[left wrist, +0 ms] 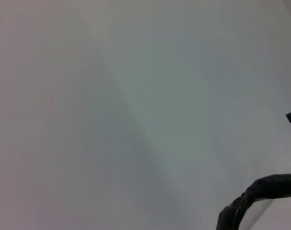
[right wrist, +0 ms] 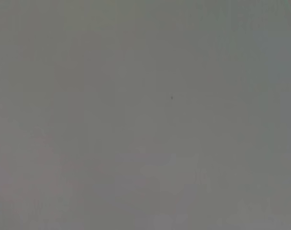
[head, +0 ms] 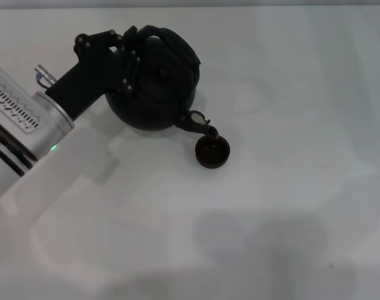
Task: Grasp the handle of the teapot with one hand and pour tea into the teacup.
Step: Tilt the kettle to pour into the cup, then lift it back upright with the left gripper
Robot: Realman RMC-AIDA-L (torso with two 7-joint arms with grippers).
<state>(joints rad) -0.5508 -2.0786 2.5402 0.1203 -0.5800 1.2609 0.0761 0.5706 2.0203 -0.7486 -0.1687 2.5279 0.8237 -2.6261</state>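
In the head view the round matte-black teapot [head: 154, 94] is tipped toward the front right, held above the white table. Its short spout [head: 202, 125] points down over the rim of the small dark teacup [head: 212, 152], which stands on the table just in front of it. My left gripper [head: 135, 42] is shut on the black wrapped handle [head: 168, 34] at the pot's top. A curved piece of that handle [left wrist: 260, 191] shows in the left wrist view. The right gripper is out of view.
The white table [head: 290, 94] spreads out on all sides of the pot and cup. The left arm's silver forearm [head: 21, 119] comes in from the left edge. The right wrist view holds only plain grey surface.
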